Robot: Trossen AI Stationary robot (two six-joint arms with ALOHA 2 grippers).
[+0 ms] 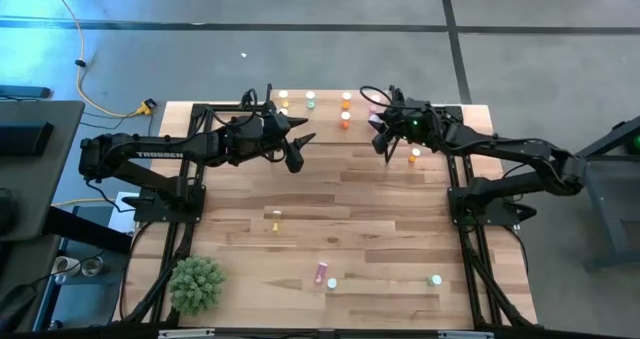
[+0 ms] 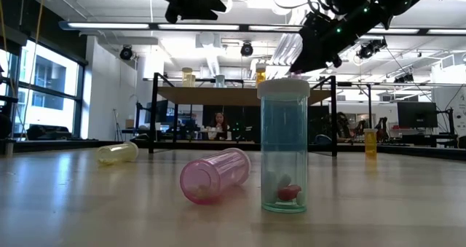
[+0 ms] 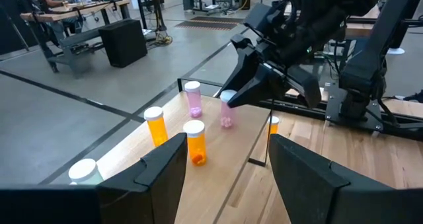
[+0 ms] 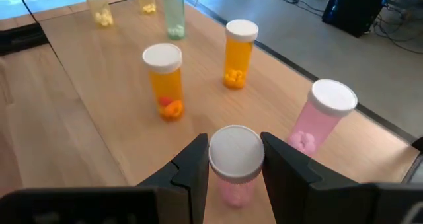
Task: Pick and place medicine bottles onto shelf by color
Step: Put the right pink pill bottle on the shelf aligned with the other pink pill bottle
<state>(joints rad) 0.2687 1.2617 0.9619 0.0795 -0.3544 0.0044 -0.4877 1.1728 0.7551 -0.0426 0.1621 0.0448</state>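
Pink translucent white-capped bottle (image 4: 234, 163) sits grasped in our right gripper (image 4: 232, 159) jaws; we lower it upright beside the standing pink bottle (image 4: 322, 121) on the light-wood shelf (image 4: 79, 118). Left gripper (image 3: 225, 168) jaws released.

Translucent glossy plastic bottles (image 4: 165, 78) on the matt wooden shelf (image 4: 79, 98).

High overhead; low table-level, close; wrists both face shelf (image 1: 320, 114).

text: "TROSSEN" in white letters | on: left arm (image 1: 150, 155), along its dark link at the table's left side, high view | bottles: no label can be read | other signs, numbers or brands: none can be read
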